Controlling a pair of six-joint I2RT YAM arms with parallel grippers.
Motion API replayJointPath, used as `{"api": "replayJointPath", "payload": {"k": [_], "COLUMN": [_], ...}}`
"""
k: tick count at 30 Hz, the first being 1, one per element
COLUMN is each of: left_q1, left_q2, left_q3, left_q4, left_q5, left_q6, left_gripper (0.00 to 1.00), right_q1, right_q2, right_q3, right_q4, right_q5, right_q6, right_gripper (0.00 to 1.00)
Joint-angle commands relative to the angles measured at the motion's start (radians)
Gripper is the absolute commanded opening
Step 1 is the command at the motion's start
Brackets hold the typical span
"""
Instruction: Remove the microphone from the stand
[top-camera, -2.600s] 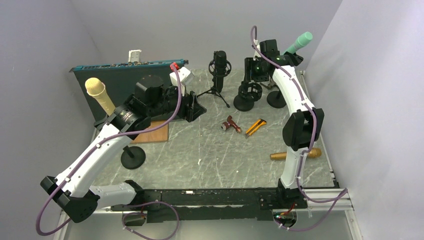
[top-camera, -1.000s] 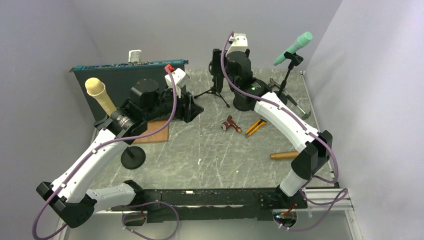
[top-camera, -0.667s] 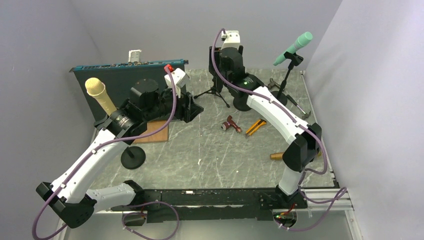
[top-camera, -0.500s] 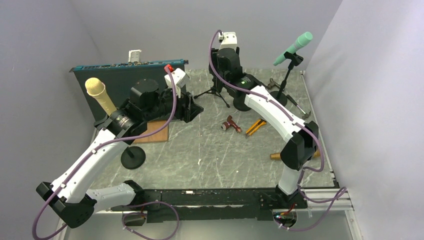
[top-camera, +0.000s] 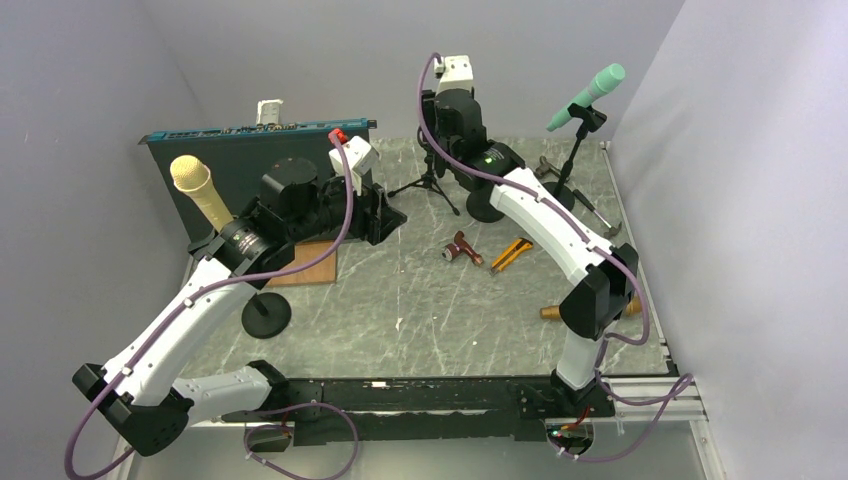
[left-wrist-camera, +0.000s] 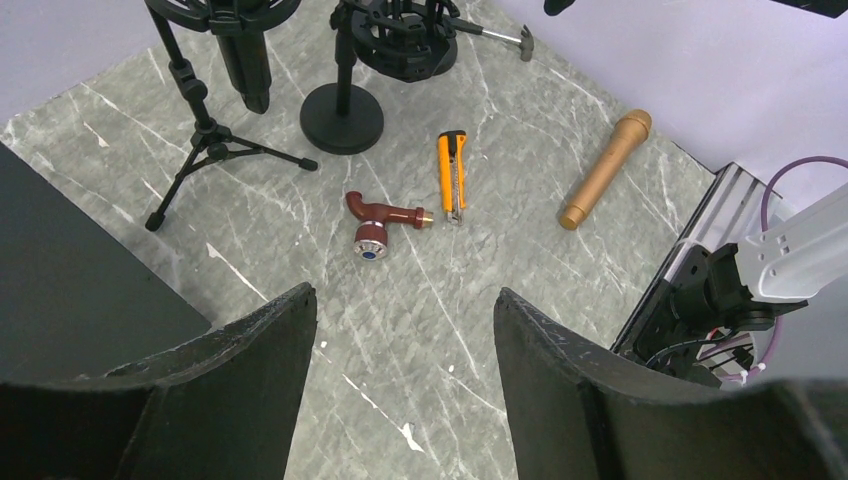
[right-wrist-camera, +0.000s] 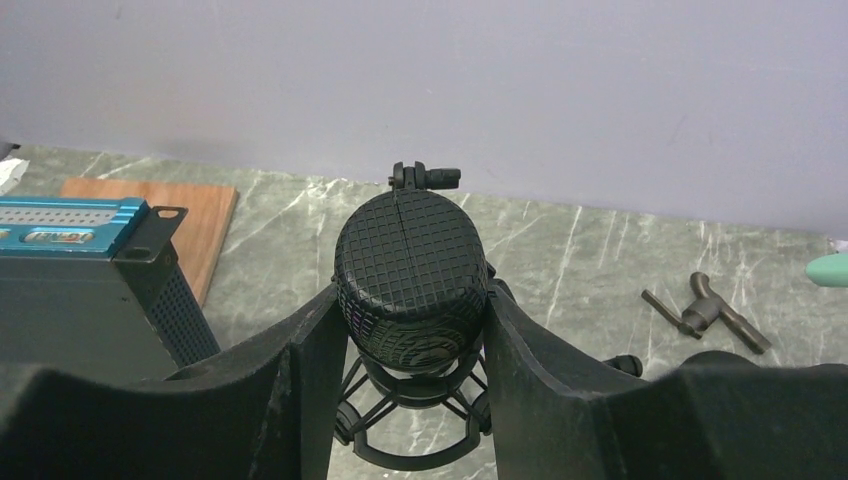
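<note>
The black microphone (right-wrist-camera: 410, 265) stands upright in its shock mount (right-wrist-camera: 410, 425) on a small tripod stand (left-wrist-camera: 200, 140) near the middle of the tabletop's (top-camera: 420, 310) far edge. In the top view the right arm hides most of it. The right gripper (right-wrist-camera: 412, 300) is down over the grille head, its two fingers (right-wrist-camera: 310, 350) pressed against the left and right sides of the head, pinching it; the microphone is still seated in the mount. Just right of the tripod stands a round-base stand (left-wrist-camera: 342, 118) carrying an empty shock ring. Nearer the centre of the table lie a maroon fitting (left-wrist-camera: 378, 222) and, beside it, an orange utility knife (left-wrist-camera: 453, 175), apart from each other. A gold microphone (left-wrist-camera: 603, 170) lies flat close to the right edge. A teal microphone (top-camera: 590, 95) sits tilted on a stand at the far right corner, and a yellow microphone (top-camera: 200, 190) on a stand along the left edge. A blue rack unit (top-camera: 240, 150) stands at the far left corner with a wooden board (right-wrist-camera: 150, 215) beside it. The left gripper (left-wrist-camera: 405, 310) hangs above the left half of the table, fingers spread wide with nothing between them.
</note>
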Motion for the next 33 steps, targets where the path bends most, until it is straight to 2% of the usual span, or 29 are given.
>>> {"api": "replayJointPath", "payload": {"k": [1, 9, 16, 20, 22, 25, 30, 33], "left_q1": [-0.004, -0.003, -0.003, -0.003, -0.003, -0.004, -0.004, -0.004], "left_q2": [-0.006, -0.002, -0.002, 0.002, 0.003, 0.0, 0.001, 0.008], "left_q3": [0.009, 0.009, 0.011, 0.011, 0.012, 0.012, 0.009, 0.007], "left_q4": [0.034, 0.032, 0.031, 0.03, 0.03, 0.031, 0.036, 0.037], "left_q5": [-0.003, -0.002, 0.0, -0.001, 0.0, 0.0, 0.005, 0.013], "left_q6": [0.007, 0.008, 0.008, 0.008, 0.008, 0.007, 0.003, -0.002], "left_gripper": [0.69, 0.69, 0.69, 0.68, 0.69, 0.69, 0.68, 0.69], "right_q1": [0.006, 0.009, 0.009, 0.008, 0.008, 0.008, 0.006, 0.006], "right_q2": [-0.051, -0.091, -0.182, -0.273, -0.343, -0.479, -0.786, -0.959], "right_q3": [0.06, 0.18, 0.246, 0.234, 0.168, -0.029, -0.478, -0.687], "right_q4": [0.04, 0.069, 0.163, 0.218, 0.25, 0.278, 0.402, 0.368], "right_q5": [-0.003, 0.012, -0.058, -0.067, -0.061, 0.005, 0.2, 0.313], "right_q6": [-0.044, -0.089, -0.099, -0.099, -0.099, -0.119, -0.116, -0.055], "right_gripper": [0.14, 0.1, 0.0, 0.0, 0.0, 0.0, 0.0, 0.0]}}
